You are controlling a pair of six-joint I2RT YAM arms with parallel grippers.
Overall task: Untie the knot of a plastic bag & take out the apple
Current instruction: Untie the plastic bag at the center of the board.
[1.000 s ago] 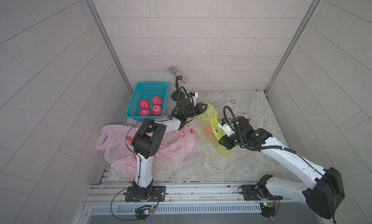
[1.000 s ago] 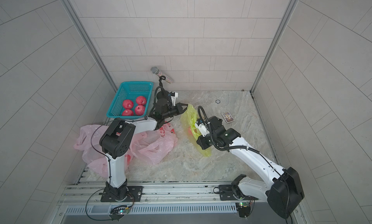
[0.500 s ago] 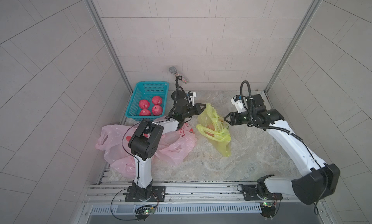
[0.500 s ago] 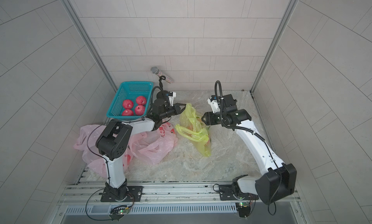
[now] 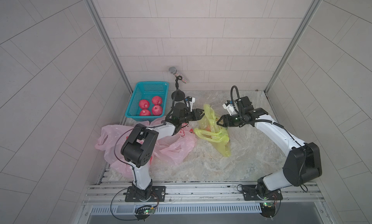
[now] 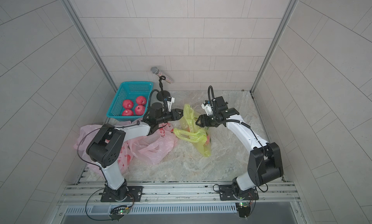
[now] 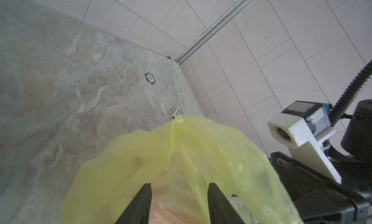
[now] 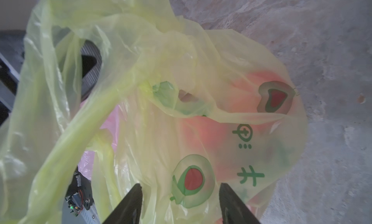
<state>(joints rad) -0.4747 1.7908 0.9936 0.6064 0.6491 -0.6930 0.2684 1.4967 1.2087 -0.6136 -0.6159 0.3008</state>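
Along the left edge of the worktop lies a heap of crumpled pink plastic bags, under the left arm. Behind them, in the far left corner, a teal basket holds four red apples. Just right of it a microphone stands on its stand against the far wall.

The left tool reaches in from the left with its fingers apart. The film of the yellow plastic bag is right at its tips, but nothing is clamped.

The bag sits mid-worktop toward the far edge, its handles in loose loops; I cannot tell whether a knot remains. The apple shows red through the film, still inside.

The right tool faces the bag from the other side, fingers also apart and empty. Beyond, toward the far right corner, lie a blue poker chip and a card half hidden by the bag.
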